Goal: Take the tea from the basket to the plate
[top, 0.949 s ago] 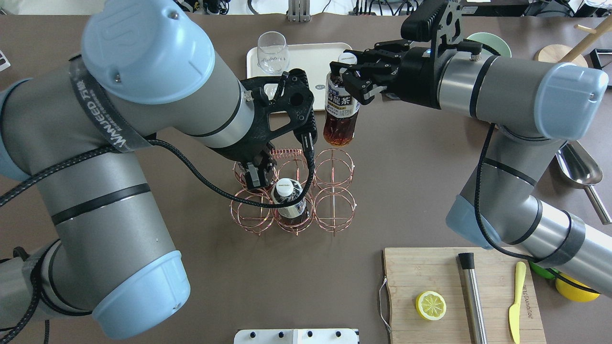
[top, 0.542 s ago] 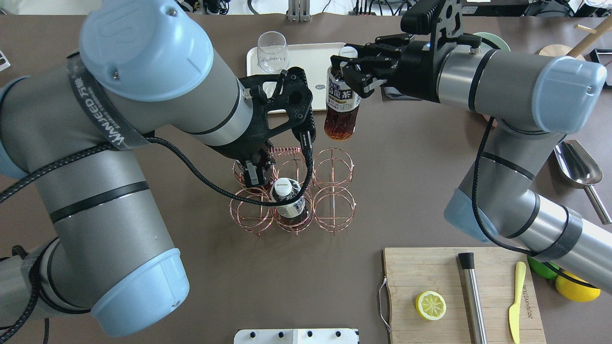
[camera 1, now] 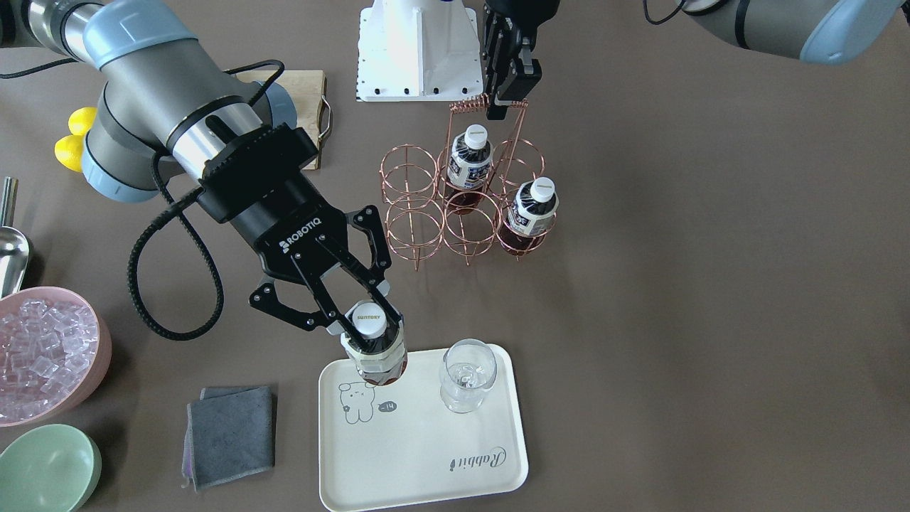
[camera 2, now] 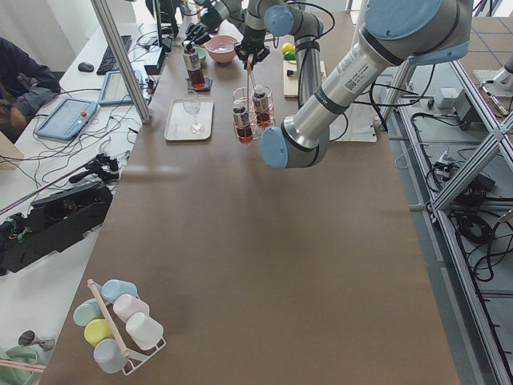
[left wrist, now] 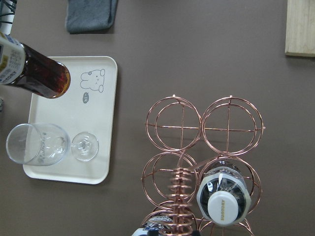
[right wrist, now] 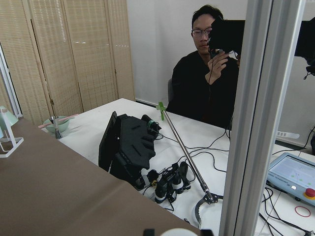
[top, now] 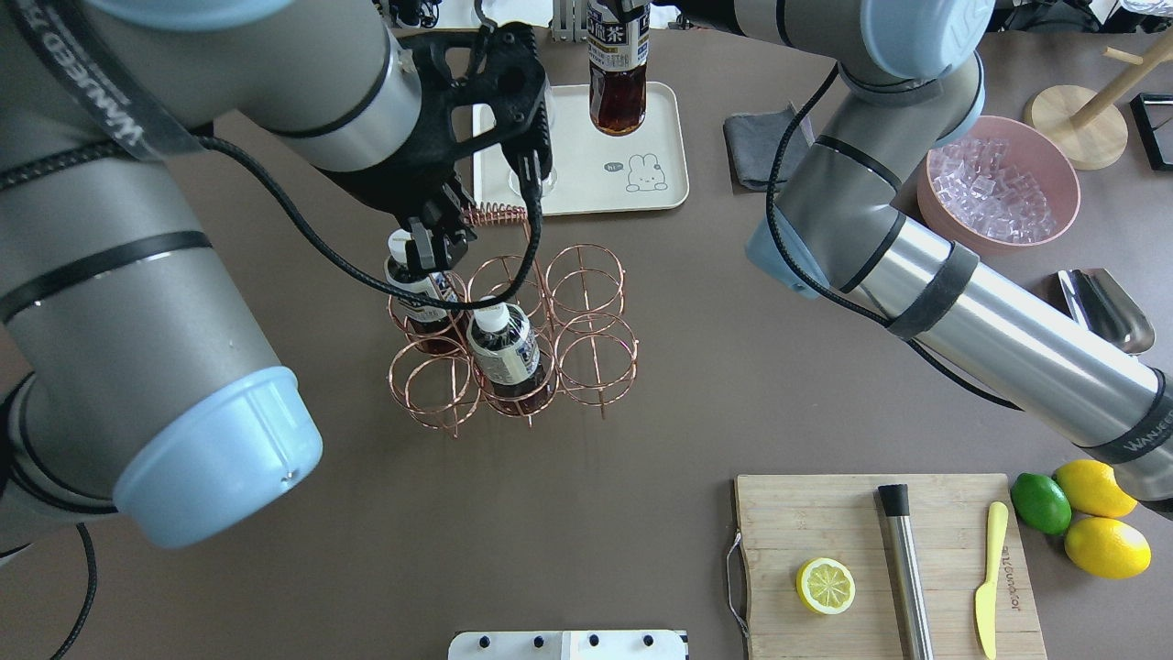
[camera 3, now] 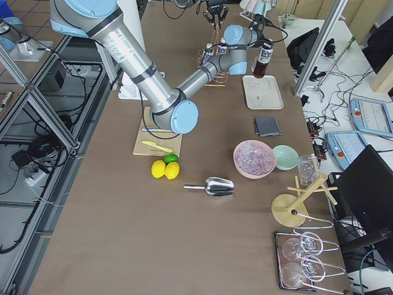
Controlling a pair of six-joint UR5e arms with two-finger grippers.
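Note:
My right gripper [camera 1: 366,321] is shut on the neck of a tea bottle [camera 1: 377,355] with a white cap. It holds the bottle over the corner of the cream plate [camera 1: 426,455] beside the bear drawing; the bottle [top: 617,87] also shows over the plate [top: 660,137] in the overhead view. I cannot tell whether the bottle touches the plate. My left gripper [top: 429,252] is shut on the coiled handle [top: 495,216] of the copper wire basket [top: 597,362]. Two more tea bottles [top: 504,346] [top: 414,286] stand in the basket's compartments.
A stemmed glass [camera 1: 466,373] stands on the plate. A grey cloth [camera 1: 231,434], a pink bowl of ice [camera 1: 43,355] and a mint bowl [camera 1: 46,469] lie near it. A cutting board [top: 825,513] with a lemon half sits near the robot, a metal scoop [top: 1104,312] to its right.
My right gripper has carried the tea from the plate's near edge to above the plate. The basket, held by my left gripper, has shifted left.

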